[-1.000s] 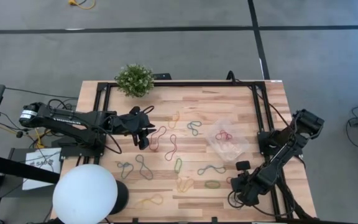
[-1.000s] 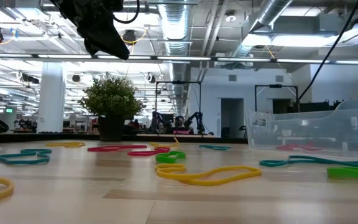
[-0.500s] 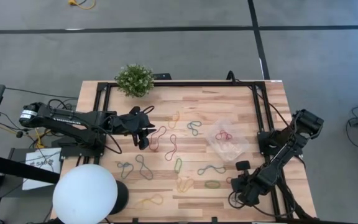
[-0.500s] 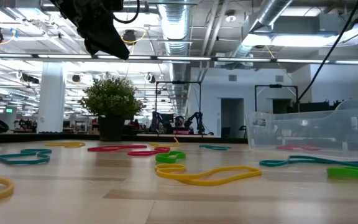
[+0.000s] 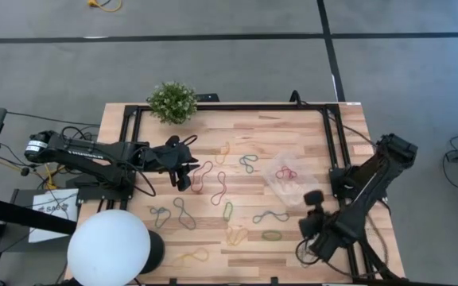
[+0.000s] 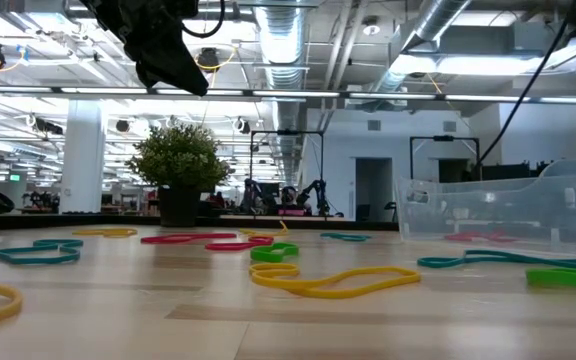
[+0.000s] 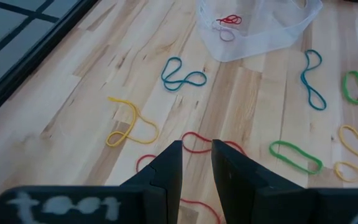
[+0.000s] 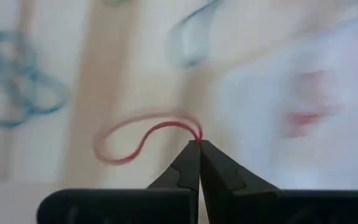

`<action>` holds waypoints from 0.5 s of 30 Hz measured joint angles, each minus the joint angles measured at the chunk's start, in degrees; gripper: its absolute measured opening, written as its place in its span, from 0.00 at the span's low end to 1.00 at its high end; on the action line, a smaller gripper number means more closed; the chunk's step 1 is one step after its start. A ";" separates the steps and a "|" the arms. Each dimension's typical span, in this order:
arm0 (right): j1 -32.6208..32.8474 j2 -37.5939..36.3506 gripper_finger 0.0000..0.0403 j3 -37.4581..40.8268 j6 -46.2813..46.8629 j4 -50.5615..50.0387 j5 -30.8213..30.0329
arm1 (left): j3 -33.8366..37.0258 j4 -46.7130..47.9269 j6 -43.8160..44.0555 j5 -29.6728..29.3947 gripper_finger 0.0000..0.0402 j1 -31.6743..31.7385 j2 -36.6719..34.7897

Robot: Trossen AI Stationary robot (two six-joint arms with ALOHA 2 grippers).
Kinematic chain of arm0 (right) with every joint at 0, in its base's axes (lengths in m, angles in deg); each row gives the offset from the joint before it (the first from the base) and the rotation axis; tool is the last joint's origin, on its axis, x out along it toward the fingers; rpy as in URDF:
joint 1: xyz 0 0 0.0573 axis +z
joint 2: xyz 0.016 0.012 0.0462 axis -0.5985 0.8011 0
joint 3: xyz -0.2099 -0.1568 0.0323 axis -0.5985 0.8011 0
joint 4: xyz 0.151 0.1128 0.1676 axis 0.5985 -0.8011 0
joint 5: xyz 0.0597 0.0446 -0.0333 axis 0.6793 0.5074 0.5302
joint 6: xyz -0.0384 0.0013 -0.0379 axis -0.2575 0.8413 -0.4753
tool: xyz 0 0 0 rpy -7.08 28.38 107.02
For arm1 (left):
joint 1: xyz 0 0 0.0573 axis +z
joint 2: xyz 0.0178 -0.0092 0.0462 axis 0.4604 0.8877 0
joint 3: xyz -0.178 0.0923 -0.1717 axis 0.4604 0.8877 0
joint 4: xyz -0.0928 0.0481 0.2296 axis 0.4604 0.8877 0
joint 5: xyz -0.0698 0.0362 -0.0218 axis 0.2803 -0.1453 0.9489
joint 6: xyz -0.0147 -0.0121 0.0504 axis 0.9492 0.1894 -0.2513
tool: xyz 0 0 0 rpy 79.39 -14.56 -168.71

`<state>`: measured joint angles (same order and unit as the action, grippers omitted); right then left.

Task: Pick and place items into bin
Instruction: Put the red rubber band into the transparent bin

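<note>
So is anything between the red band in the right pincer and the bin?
Nothing visible does. The right pincer is shut on a red rubber band right beside the clear bin, with no object between them. The left pincer waits open above other bands farther left.

I get even, bright light from above; shadows on the worktop are soft and faint. From table height I see ceiling strip lights glaring behind the left pincer, which shows only as a dark silhouette, and the nearest bands are soft. Ahead of the right pincer everything smears with motion blur. Beyond the left pincer's fingers the view is sharp.
</note>
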<state>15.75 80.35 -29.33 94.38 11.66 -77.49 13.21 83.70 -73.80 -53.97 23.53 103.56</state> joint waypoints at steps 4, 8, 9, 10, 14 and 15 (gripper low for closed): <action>-0.09 -6.33 0.00 -0.83 0.92 -7.14 -18.36 | 0.00 -0.10 -1.18 -0.09 0.19 0.02 0.00; -3.51 -12.81 0.00 -1.00 4.64 -7.79 -28.63 | 0.00 -0.24 -1.21 -0.09 0.19 0.00 0.00; -4.79 -14.06 0.00 -0.98 5.00 -7.71 -28.62 | 0.00 -0.24 -1.34 -0.11 0.19 0.00 0.00; -6.27 -15.23 0.00 -0.98 5.07 -7.76 -28.60 | 0.00 -0.24 -1.43 -0.11 0.19 0.00 0.00; -12.83 -17.86 0.00 -1.00 4.96 -7.12 -28.94 | 0.00 -0.31 -1.58 -0.13 0.19 0.00 0.00; -14.72 -18.20 0.00 -1.00 4.21 -6.60 -29.04 | 0.00 -0.31 -1.60 -0.15 0.19 0.01 0.00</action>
<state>1.02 62.15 -30.33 98.59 5.06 -106.53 13.21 83.40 -75.40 -54.12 23.55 103.56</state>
